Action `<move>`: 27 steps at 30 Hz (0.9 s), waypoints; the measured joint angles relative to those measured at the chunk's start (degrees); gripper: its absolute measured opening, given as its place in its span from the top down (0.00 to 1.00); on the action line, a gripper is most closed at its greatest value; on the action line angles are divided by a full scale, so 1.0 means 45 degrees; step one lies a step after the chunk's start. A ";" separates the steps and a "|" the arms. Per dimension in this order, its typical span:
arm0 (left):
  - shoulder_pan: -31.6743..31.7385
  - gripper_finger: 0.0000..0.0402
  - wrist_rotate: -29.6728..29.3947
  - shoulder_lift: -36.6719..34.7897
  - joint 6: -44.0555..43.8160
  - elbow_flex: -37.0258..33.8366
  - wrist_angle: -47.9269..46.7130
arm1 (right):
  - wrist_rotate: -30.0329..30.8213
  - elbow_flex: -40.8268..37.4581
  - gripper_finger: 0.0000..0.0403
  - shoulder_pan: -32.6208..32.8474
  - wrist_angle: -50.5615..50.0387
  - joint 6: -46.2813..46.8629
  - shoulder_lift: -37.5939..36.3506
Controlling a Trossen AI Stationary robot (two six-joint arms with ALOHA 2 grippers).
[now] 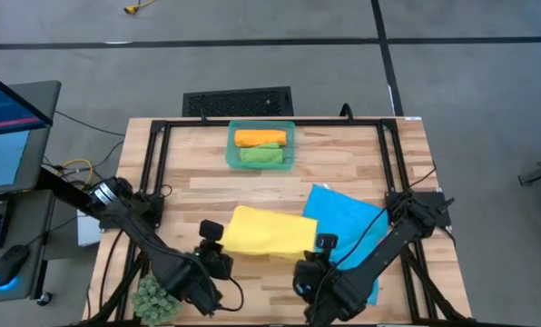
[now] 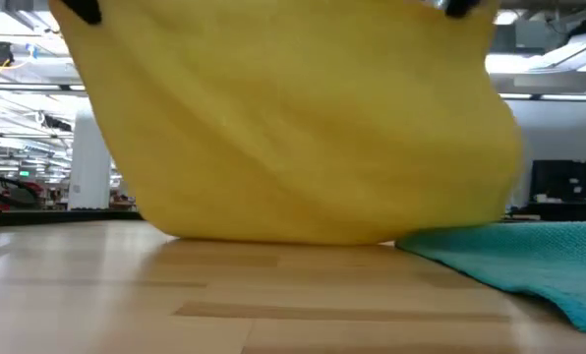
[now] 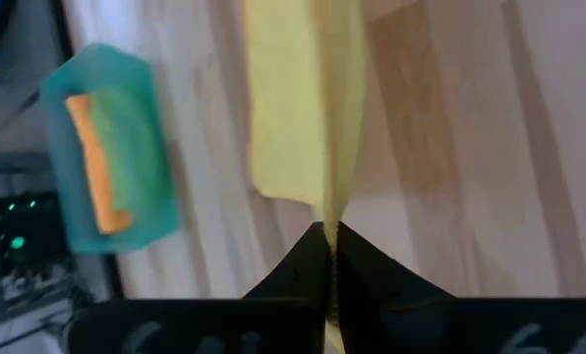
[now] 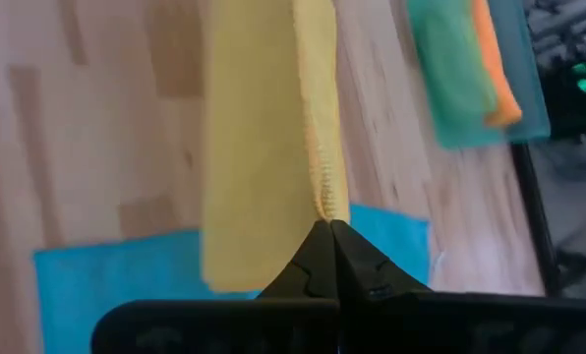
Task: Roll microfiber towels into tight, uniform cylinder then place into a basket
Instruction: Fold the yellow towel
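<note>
- The yellow towel [image 1: 263, 232] is held up off the table [image 1: 198, 195] near its front edge, folded over and hanging in a broad sag; the low view shows its lower fold just reaching the wood.
- The left hand [image 3: 329, 239] is pinched tight on one end of the towel's upper edge, and the right hand [image 4: 328, 233] is pinched tight on the other end, so the cloth spans the gap between them.
- I judge it light, limp and a little grippy: it drapes with no stiffness, so it will fold wherever it is unsupported. The corners or edge hem are the sound places to hold; a pinch in the middle would only bunch it.
- To roll tight, the edge likely needs to lie flat on the table first, kept straight by even tension from both sides; slack on one side would skew the cylinder.
- The blue towel [image 1: 348, 222] lies flat on the table, partly beneath the yellow one on the right arm's side, unrolled.
- The basket [image 1: 261, 162] sits at the far middle of the table, well apart from the hands. It holds the orange towel [image 1: 259, 138] and the green towel [image 1: 260, 155], both rolled, lying side by side and touching.
- Room for further rolls looks tight; I cannot tell whether they must stack.
</note>
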 joint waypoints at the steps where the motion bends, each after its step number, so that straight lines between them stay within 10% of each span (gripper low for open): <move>1: 0.0000 1.00 0.0018 0.0000 -0.0133 0.0246 -0.0421 | 0.0118 0.0292 1.00 0.0000 -0.0056 -0.0328 0.0001; 18: 0.0000 1.00 0.1278 -0.0092 0.0793 0.5573 -0.1536 | 0.0776 0.4037 1.00 -0.0025 0.0300 -0.3987 -0.0503; 27: -0.0006 1.00 0.4582 -0.0092 -0.1758 0.7480 -0.1529 | -0.0279 0.4149 0.99 0.0297 0.1119 -0.3255 -0.1171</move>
